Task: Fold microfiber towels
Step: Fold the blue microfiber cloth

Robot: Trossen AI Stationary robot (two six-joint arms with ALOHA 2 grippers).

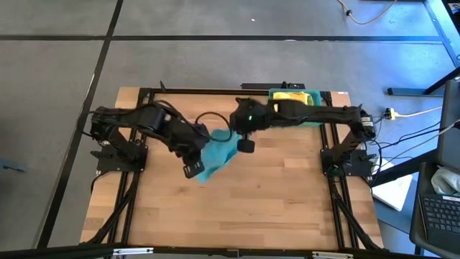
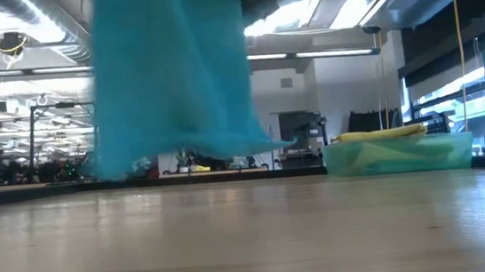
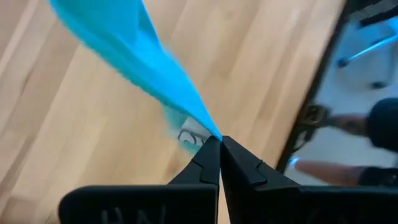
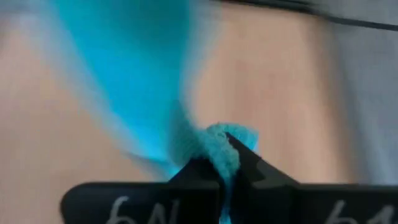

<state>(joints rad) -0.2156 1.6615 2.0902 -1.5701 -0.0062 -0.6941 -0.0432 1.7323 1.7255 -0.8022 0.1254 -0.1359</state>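
Note:
A teal microfiber towel (image 1: 218,155) hangs between my two grippers above the middle of the wooden table. In the low view the towel (image 2: 175,80) drapes down as a wide sheet, with its lower edge clear of the tabletop. My left gripper (image 1: 195,170) is shut on one end of it, toward the near left. My right gripper (image 1: 246,146) is shut on the other end, toward the far right. More towels, yellow (image 1: 287,94) and green, lie in a teal tray (image 1: 315,97) at the far right. My left gripper pinches a corner of the teal towel (image 3: 208,129) between its two fingertips, beside a small white tag (image 3: 189,135). The fingers slant steeply down. The cloth runs away from them as a drawn, narrow fold, lifted off the table. My right gripper pinches a bunched bit of the towel's edge (image 4: 225,152) between its two fingers, with several layers crumpled there. The fingers slant down over the middle of the table. The rest of the cloth hangs below and away from them.
The teal tray (image 2: 396,155) with its stacked towels stands at the far right of the table. Bare wood (image 1: 259,208) lies below and in front of the hanging towel. Black frame rails (image 1: 129,201) run along the table's left and right sides.

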